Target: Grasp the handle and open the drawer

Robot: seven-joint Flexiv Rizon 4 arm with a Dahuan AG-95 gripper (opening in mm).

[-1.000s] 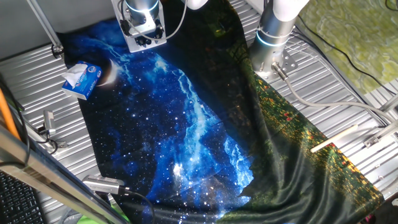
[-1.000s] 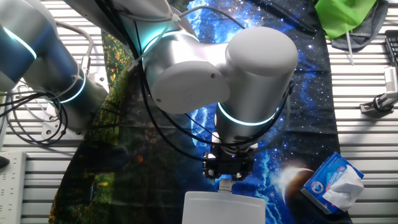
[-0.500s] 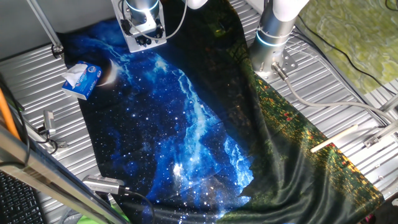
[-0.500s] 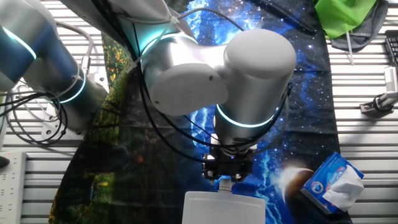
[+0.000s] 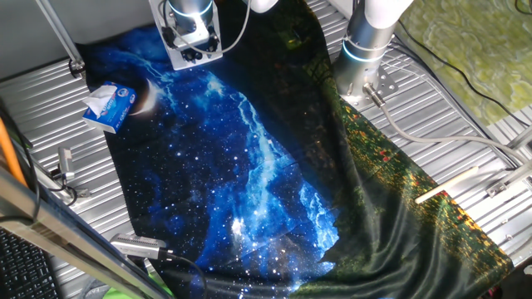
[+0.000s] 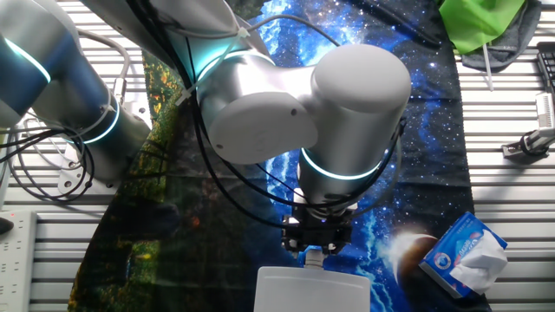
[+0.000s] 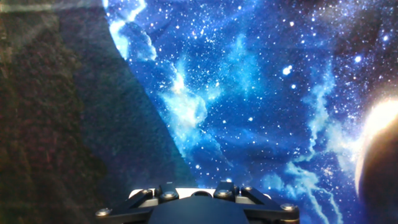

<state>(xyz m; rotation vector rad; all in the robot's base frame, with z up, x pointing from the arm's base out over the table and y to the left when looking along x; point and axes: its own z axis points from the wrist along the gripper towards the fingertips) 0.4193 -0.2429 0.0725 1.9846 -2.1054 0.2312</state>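
The white drawer [image 6: 312,290] sits at the bottom edge of the other fixed view, and only its top shows. In one fixed view it is the white box [image 5: 184,58] at the top, under the arm's wrist. My gripper [image 6: 316,247] stands right at the drawer's front, its black fingers shut on the small white handle [image 6: 314,255]. In the hand view only the finger bases show at the bottom edge, around the gripper [image 7: 196,188], with a white strip between them. The drawer's front is hidden behind the hand.
A blue-and-white tissue pack [image 6: 466,254] lies right of the drawer on the galaxy-print cloth [image 6: 416,130]; it also shows in one fixed view [image 5: 110,105]. The arm's large elbow [image 6: 286,104] hangs over the cloth. Green cloth [image 6: 481,22] and tools lie on the metal table.
The wrist and elbow have crept slightly. The box itself and the tissue pack have not visibly moved.
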